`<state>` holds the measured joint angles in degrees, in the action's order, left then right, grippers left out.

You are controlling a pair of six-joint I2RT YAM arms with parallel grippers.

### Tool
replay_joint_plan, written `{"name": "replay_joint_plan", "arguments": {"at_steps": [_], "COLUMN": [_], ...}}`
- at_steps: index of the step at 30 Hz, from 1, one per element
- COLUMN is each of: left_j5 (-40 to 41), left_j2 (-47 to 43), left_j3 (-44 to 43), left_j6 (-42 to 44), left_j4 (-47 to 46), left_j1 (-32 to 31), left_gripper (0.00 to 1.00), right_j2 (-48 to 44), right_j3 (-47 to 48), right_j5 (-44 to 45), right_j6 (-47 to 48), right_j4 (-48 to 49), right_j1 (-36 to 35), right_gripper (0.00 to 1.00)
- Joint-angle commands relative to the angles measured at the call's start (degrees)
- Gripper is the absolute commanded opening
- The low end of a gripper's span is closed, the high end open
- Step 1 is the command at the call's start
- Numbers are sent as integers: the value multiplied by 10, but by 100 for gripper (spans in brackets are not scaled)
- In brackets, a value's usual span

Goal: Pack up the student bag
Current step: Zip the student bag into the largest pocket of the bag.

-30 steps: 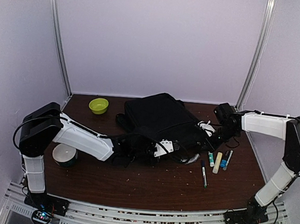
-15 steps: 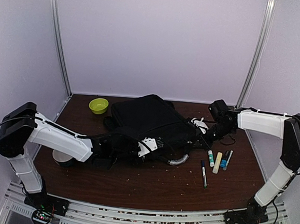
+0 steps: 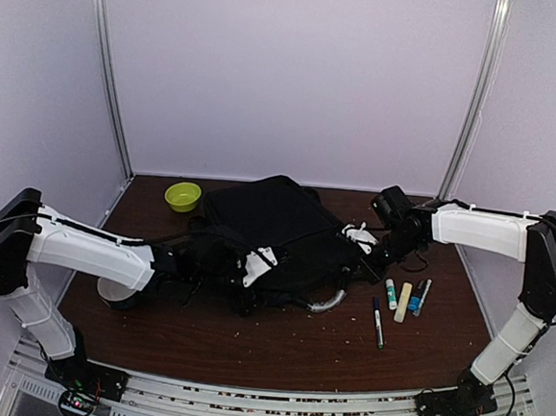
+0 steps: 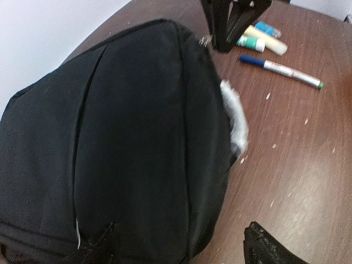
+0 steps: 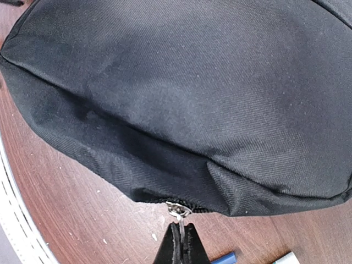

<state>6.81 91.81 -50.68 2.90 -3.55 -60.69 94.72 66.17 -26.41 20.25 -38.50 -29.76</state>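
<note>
Done: nothing visibly packed; the bag looks zipped, its inside hidden.
Left: likely open the zip, load the pens, close.
Bag: flat at the desk's centre, toward the back.
Axis: seemingly upper left to lower right, the grey handle end pointing lower right.
Left fingers: spread wide over the bag's lower-left side, holding nothing.
Right fingers: pinched tight on the zip pull at the bag's right edge.
Pens: loose on the desk, just right of the bag.
</note>
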Motion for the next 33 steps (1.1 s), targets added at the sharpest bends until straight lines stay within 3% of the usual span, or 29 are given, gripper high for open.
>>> {"name": "replay_joint_plan", "arguments": {"at_steps": [1, 7, 15, 16, 20, 21, 29, 33], "left_j5": [-81, -26, 14, 19, 39, 46, 73, 43], "left_j2": [58, 166, 219, 222, 221, 219, 181, 153], "left_j3": [-66, -190, -234, -234, -233, -233, -184, -148], "left_j6": [-69, -107, -135, -136, -137, -137, -125, -105], "left_j4": [-85, -59, -45, -44, -40, -37, -41, -44], "left_j1": [-13, -16, -16, -16, -16, -16, -16, -17], "left_gripper": [79, 73, 60, 55, 6, 0, 0, 0], "right_j2": [-47, -61, -69, -68, -56, -52, -10, 17], "right_j3": [-3, -3, -9, -10, -8, -10, -3, 14], "right_j5": [-24, -48, -53, -53, -51, -42, -19, -5], "right_j6": [-20, -31, -24, -24, -16, -16, -27, -38], "right_j4": [28, 41, 45, 45, 26, 23, -1, 1], "right_j1": [-4, -6, -6, -6, -4, -2, 82, 119], "right_gripper": [0, 0, 0, 0, 0, 0, 0, 0]}}
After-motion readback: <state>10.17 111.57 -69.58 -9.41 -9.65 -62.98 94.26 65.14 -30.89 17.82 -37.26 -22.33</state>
